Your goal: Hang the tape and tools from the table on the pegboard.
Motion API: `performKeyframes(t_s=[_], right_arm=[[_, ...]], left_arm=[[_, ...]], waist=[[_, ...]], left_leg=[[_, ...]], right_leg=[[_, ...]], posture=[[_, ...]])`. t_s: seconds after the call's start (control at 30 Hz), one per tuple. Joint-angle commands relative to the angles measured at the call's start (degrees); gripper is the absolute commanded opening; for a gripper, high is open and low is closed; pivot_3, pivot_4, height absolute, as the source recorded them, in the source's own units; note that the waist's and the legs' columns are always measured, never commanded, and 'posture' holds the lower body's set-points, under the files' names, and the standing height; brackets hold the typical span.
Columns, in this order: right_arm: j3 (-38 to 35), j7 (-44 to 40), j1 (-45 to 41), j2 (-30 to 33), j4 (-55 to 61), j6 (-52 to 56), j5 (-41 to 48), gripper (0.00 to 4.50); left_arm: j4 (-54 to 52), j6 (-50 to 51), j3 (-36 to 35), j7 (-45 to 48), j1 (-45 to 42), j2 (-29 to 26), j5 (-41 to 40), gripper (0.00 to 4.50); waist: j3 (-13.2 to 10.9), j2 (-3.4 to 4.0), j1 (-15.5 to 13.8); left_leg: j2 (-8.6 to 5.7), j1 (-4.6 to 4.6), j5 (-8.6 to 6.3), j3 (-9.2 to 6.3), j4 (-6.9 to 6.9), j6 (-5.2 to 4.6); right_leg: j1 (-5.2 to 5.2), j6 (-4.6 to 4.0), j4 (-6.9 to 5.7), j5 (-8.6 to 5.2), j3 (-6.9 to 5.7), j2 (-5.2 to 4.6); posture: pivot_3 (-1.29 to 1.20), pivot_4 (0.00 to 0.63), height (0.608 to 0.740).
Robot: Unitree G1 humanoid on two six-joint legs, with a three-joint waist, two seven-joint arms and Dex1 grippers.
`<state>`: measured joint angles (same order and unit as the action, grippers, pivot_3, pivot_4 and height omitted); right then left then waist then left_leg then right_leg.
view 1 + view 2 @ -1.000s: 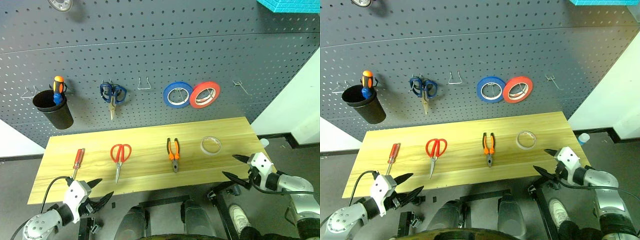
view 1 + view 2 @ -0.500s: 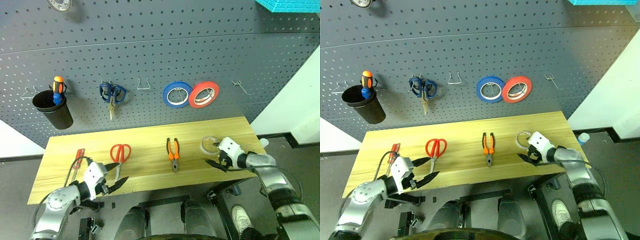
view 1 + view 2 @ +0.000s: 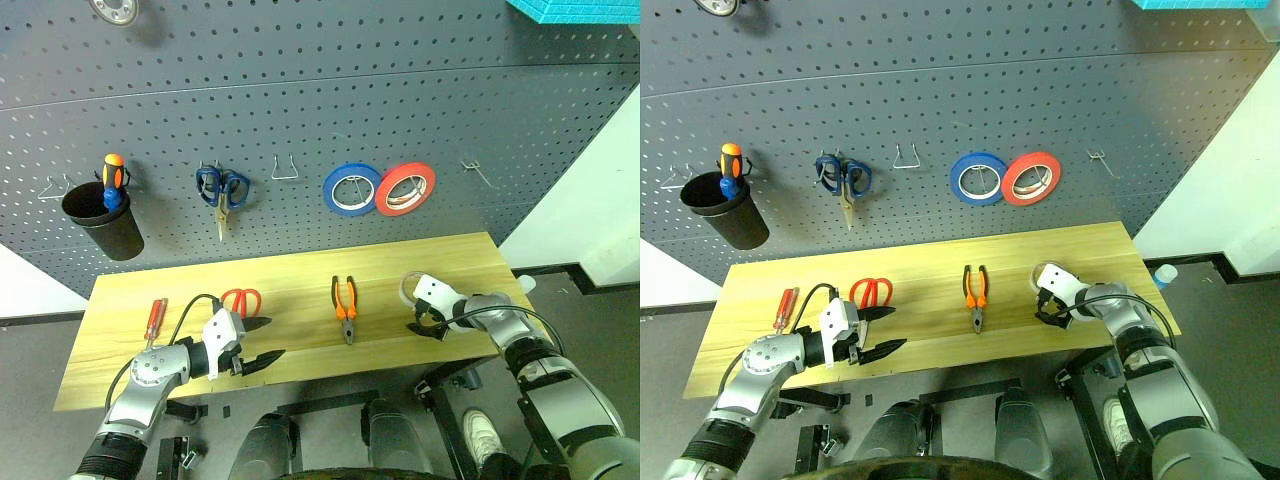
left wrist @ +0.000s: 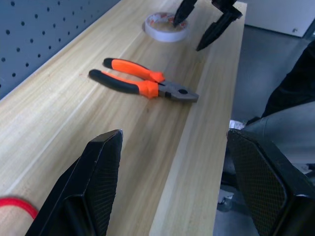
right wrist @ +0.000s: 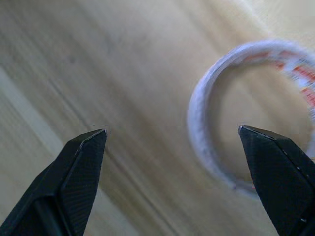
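The dark grey pegboard [image 3: 320, 110] spans the wall ahead of me, its hooks carrying a black cup [image 3: 103, 220] with an orange-and-blue screwdriver [image 3: 115, 180], blue-handled scissors [image 3: 222, 192], a blue tape roll [image 3: 352, 189] and a red tape roll [image 3: 405, 189] side by side; one wire hook [image 3: 285, 166] between the scissors and the blue roll and another hook [image 3: 478, 172] beyond the red roll hang bare.

Below it runs the table [image 3: 300, 275] of light wood planks, where every item of the job lies flat. From my left to my right: the red-handled screwdriver [image 3: 154, 320] near the left end, the red-handled scissors [image 3: 240, 300], the orange-and-black pliers [image 3: 345, 308] about mid-table, and the whitish tape [image 3: 415, 287] towards the right end.

My left gripper [image 3: 258, 342] hovers low over the front part of the table, pointing to my right, its two black fingers spread apart and grasping nothing; the red scissors lie just behind it, their blades hidden by my hand. Its wrist camera looks along the planks to the pliers [image 4: 142, 83] and the tape [image 4: 166, 28] beyond.

My right gripper [image 3: 420, 326] angles down at the near edge of the tape, released wide and empty. In its wrist camera one finger [image 5: 280, 172] shows over the ring's hollow and the other over bare wood outside it; whether either touches the roll I cannot tell.
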<state>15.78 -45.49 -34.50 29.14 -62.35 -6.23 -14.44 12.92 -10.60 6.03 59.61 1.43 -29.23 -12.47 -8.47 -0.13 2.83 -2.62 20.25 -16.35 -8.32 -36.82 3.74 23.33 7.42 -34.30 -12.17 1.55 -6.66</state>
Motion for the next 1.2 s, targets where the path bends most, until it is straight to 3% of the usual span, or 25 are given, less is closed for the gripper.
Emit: performKeyframes(t_s=[0.03, 0.17, 0.53, 0.7, 0.87, 1.03, 1.2], right_arm=[[1.6, 0.8, -3.1, -0.8, -3.5, -0.2, -2.5, 4.50], [2.6, -0.2, -4.9, -0.9, -5.8, 0.1, -4.0, 3.65], [0.3, -1.0, -4.4, 0.0, -4.4, -0.7, -2.3, 0.02], [-1.7, 3.9, -0.3, 3.9, 2.5, -3.7, -2.1, 0.02], [-8.5, 12.6, 14.7, 12.9, 27.6, -7.5, -1.9, 0.02], [-15.6, 33.6, 29.5, 21.3, 48.4, -10.6, -16.1, 0.02], [-17.5, 41.4, 29.0, 23.1, 52.2, -11.1, -20.7, 0.02]], left_arm=[[-0.4, -1.3, 0.0, 0.1, -0.4, 0.1, 0.2, 3.52], [-1.2, -1.4, -0.3, 0.3, 0.1, 0.3, -0.3, 3.54], [-3.4, -1.2, 0.6, 0.7, 0.4, 1.0, -0.3, 3.54], [-3.0, -1.7, 0.9, 0.2, -0.9, 1.6, 0.2, 3.54], [-3.1, -2.3, 0.4, -1.0, -1.9, 1.9, 0.2, 3.54], [-3.0, -2.6, 0.3, -1.0, -2.5, 2.2, -0.5, 3.54], [-2.4, -2.4, 1.7, 0.1, -4.4, 2.7, 0.0, 3.54]], waist=[[0.0, 0.00, 0.1], [0.1, 0.03, 0.1], [0.1, 0.05, 0.1], [0.1, 0.08, 0.0], [0.1, 0.13, -0.4], [0.1, 0.19, 0.0], [0.0, 0.02, 1.3]], left_leg=[[0.00, 0.00, 0.00, 0.00, -0.04, 0.00], [0.00, -0.02, 0.00, 0.00, -0.11, 0.00], [0.00, -0.04, 0.00, 0.00, -0.16, 0.00], [0.00, 0.00, 0.00, 0.00, -0.15, 0.00], [-0.01, 0.08, 0.00, 0.01, -0.14, -0.01], [-0.01, 0.05, -0.02, 0.18, -0.14, -0.02], [0.04, 0.09, -0.02, 0.34, -0.29, -0.02]], right_leg=[[-0.01, -0.01, -0.02, 0.00, 0.00, 0.01], [-0.06, -0.02, -0.04, 0.01, 0.01, 0.02], [-0.08, -0.02, -0.08, 0.02, 0.03, 0.03], [-0.06, -0.01, -0.07, 0.03, 0.04, 0.02], [-0.01, 0.07, -0.02, 0.02, 0.05, 0.01], [0.03, 0.18, -0.03, -0.22, 0.16, 0.00], [-0.13, 0.14, -0.03, -0.22, 0.22, 0.00]], posture=[[-0.05, 0.074, 0.740], [-0.04, 0.076, 0.740], [-0.05, 0.091, 0.740], [-0.06, 0.094, 0.740], [-0.07, 0.103, 0.740], [-0.13, 0.110, 0.740], [-0.14, 0.107, 0.740]])
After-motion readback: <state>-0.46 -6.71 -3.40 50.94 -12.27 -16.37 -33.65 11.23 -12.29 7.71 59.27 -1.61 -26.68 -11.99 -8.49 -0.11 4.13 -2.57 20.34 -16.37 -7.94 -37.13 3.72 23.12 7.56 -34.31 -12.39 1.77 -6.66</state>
